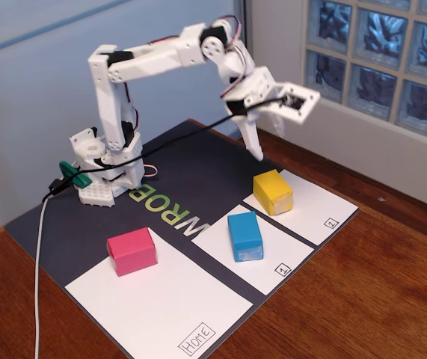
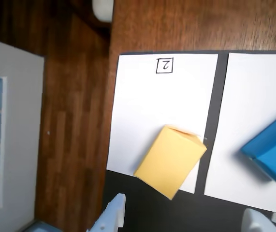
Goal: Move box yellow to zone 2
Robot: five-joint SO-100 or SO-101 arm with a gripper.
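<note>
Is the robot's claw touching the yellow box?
Apart. In the fixed view the gripper hangs in the air above and behind the yellow box, with dark mat showing between its fingertip and the box. The box sits alone on zone 2.

End effector (image 1: 261, 154) raised, empty, apparently open.

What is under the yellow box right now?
The yellow box rests mostly on zone 2's white panel, one corner overhanging the dark mat. The paper directly beneath it is hidden.
</note>
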